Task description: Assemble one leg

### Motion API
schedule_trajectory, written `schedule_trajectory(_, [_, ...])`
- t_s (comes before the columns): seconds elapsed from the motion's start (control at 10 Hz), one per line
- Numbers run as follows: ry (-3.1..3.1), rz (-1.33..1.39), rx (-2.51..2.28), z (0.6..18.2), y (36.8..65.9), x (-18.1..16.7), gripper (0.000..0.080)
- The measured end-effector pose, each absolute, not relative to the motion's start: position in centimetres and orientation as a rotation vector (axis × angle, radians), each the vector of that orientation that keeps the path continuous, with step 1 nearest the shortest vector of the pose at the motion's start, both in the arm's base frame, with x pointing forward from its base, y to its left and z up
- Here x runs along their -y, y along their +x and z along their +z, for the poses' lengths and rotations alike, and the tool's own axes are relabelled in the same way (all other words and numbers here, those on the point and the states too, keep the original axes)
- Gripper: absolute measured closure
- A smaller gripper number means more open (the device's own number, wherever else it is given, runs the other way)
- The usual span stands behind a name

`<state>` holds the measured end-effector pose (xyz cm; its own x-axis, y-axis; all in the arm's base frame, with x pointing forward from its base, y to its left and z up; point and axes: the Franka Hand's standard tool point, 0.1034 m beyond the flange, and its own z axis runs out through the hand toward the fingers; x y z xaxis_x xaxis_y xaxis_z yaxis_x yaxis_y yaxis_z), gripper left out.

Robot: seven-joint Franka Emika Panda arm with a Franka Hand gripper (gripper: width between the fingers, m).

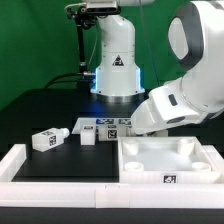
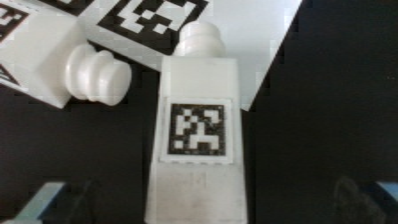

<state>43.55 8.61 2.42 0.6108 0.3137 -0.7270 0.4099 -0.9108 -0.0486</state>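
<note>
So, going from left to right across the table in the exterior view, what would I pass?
A tagged leg lying on its side → a smaller white part → the big white panel with round holes.

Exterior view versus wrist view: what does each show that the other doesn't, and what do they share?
Exterior only: the panel and the arm. Wrist only: the fingers, spread apart on either side of a leg, with its tag readable. Shared: the marker board and the black table.
</note>
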Motion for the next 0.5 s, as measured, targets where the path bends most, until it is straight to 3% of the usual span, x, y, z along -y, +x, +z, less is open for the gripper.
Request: schedule_trajectory(0.5, [2.675, -1.219, -0.577, 1.4, 42.5, -8.9, 0.0151])
